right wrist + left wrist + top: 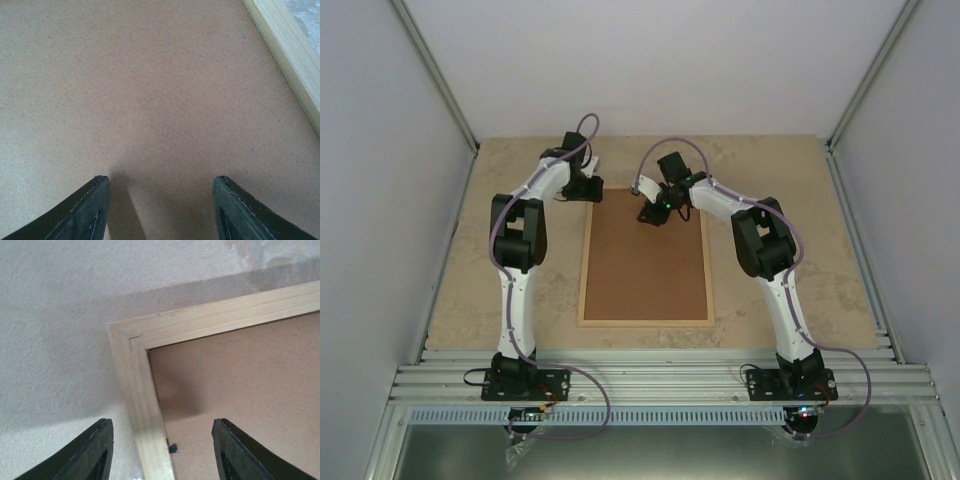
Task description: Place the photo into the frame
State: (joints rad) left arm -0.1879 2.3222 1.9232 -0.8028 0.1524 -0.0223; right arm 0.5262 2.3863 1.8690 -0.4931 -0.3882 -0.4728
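Note:
The pale wood frame (pixel 583 285) lies flat mid-table, filled by the brown backing board (pixel 645 260). The photo is hidden; no print shows in any view. My left gripper (pixel 588 187) is open over the frame's far left corner (pixel 131 340), one finger over the table and one over the board. A small dark clip (pixel 172 447) sits at the frame's inner edge. My right gripper (pixel 651 214) is open and empty just above the board (pixel 150 90) near its far end, with the frame's edge (pixel 285 45) at its right.
The table top (pixel 770 170) is beige stone-look, with white walls at the back and both sides. A metal rail (pixel 660 380) with the arm bases runs along the near edge.

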